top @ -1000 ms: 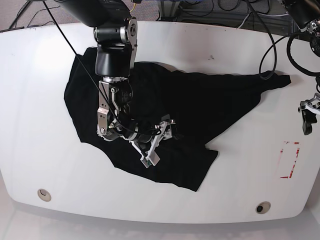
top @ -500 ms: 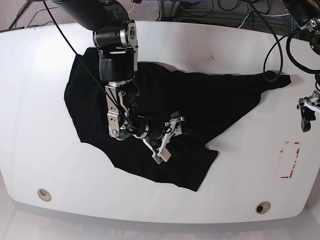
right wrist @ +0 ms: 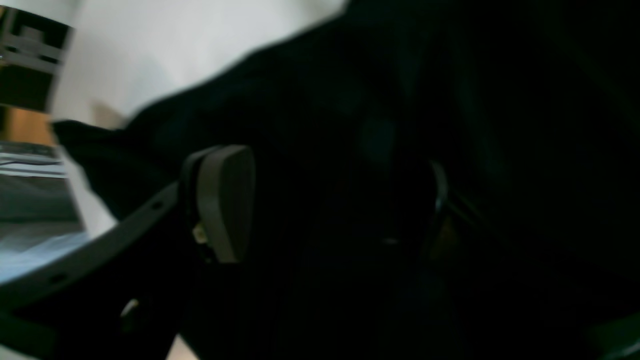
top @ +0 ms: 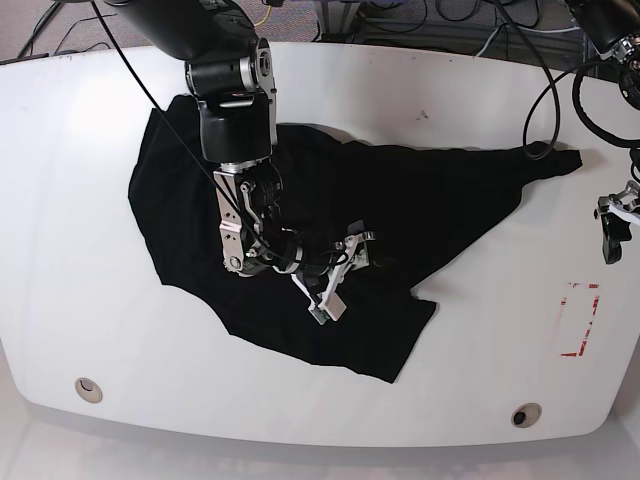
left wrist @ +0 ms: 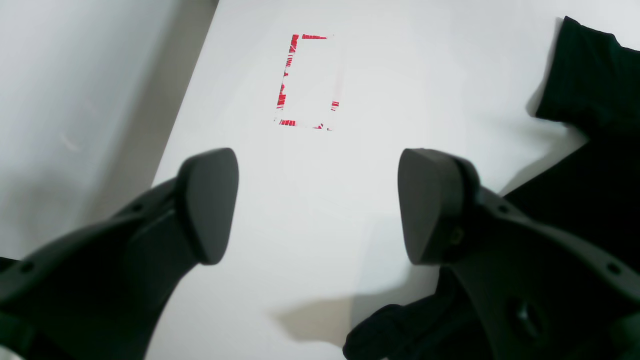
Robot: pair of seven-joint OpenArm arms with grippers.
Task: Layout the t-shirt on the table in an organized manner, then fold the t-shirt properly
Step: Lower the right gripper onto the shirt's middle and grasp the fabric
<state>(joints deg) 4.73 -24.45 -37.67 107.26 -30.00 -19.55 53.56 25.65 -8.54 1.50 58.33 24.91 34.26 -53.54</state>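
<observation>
Black, wrinkled t-shirt [top: 400, 200] sprawls unfolded under the released right end effector [top: 343, 272].

t-shirt [top: 300, 210]: partly covered in the base view by the right arm lying across it; in the right wrist view it is rendered as a blurred, near-black mass, and no seams or folds can be made out.
right tool [right wrist: 330, 200]: one finger is lost against the dark cloth in the right wrist view, only a faint edge being seen; contact with the cloth cannot be told.
left tool [top: 612, 232]: cut off by the right edge of the base view.
counter [top: 450, 100]: its far corners are cropped by the frame edge in the base view.
</observation>
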